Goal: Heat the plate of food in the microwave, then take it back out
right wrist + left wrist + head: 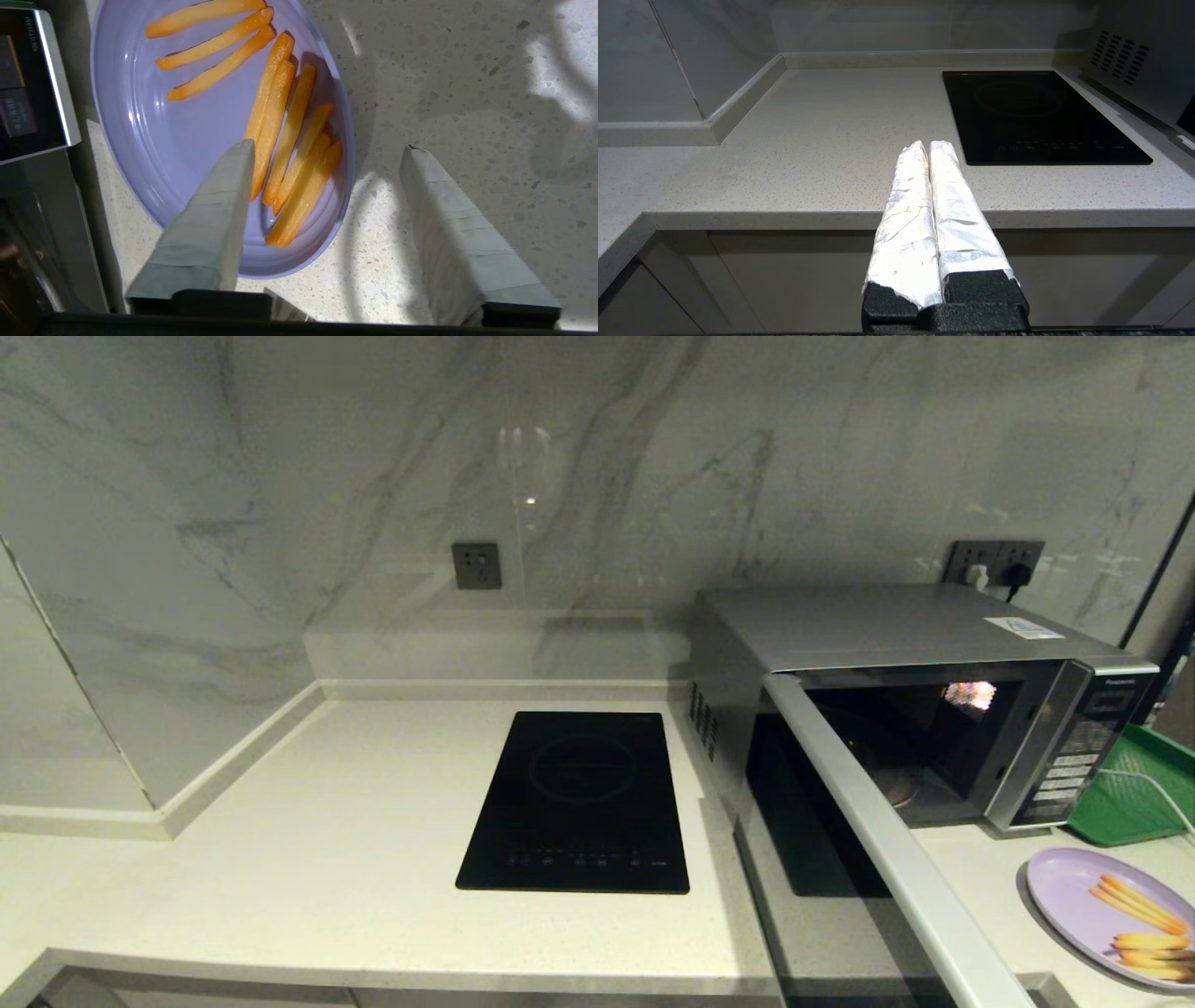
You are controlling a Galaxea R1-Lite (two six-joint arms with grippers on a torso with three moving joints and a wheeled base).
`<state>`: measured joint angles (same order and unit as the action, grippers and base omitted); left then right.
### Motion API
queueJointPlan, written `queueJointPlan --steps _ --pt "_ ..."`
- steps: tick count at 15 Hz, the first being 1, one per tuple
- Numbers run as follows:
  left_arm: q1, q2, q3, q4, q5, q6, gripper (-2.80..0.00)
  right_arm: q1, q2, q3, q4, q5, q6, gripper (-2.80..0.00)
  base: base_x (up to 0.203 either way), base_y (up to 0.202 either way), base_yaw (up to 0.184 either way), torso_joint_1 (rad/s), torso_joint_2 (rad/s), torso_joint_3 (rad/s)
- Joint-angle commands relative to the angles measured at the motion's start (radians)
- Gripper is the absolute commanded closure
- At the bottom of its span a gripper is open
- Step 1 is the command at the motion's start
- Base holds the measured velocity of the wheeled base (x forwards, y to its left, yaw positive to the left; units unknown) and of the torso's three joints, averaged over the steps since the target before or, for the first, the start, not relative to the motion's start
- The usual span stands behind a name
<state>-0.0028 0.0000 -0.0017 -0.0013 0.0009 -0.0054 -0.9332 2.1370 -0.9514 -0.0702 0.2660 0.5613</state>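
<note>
Microwave (934, 709) on tabletop (327, 859), door (887, 859) swung wide open, cavity dark. Plate (1074, 896) with yellow-orange sticks (1144, 919) on the tabletop just in front of the microwave's button panel, outside the oven. Right gripper (322, 154) above the plate's rim, fingers spread wide, one finger over the sticks, the other over bare tabletop. Left gripper (929, 149) parked low before the tabletop edge, fingers pressed together, near the black hob (579, 803). Green tray (1130, 793) beside the microwave.

plate of food (1083, 905) cut by frame edge
</note>
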Motion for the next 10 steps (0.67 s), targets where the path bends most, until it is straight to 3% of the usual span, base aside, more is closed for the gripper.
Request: queueJointPlan --steps 1,3,6,7,10 --pt "0.001 0.0 0.0 0.0 0.001 -0.001 0.0 -0.001 -0.063 0.023 0.002 0.005 0.001 -2.8 0.0 0.0 0.0 0.0 0.0 0.0" --pt "0.0 0.0 0.0 0.0 0.001 -0.001 0.0 0.0 -0.162 0.064 0.009 0.033 -0.02 -2.8 0.0 0.0 0.0 0.0 0.0 0.0" --pt "0.0 0.0 0.0 0.0 0.001 -0.001 0.0 0.001 -0.369 0.108 0.119 0.156 -0.111 -2.8 0.0 0.0 0.0 0.0 0.0 0.0" --pt "0.0 0.0 0.0 0.0 0.001 -0.001 0.0 0.002 -0.432 0.11 0.187 0.201 -0.157 0.0 0.0 0.0 0.0 0.0 0.0 0.0" --pt "0.001 0.0 0.0 0.0 0.001 -0.001 0.0 0.027 -0.571 0.079 0.368 0.267 -0.229 0.0 0.0 0.0 0.0 0.0 0.0 0.0"
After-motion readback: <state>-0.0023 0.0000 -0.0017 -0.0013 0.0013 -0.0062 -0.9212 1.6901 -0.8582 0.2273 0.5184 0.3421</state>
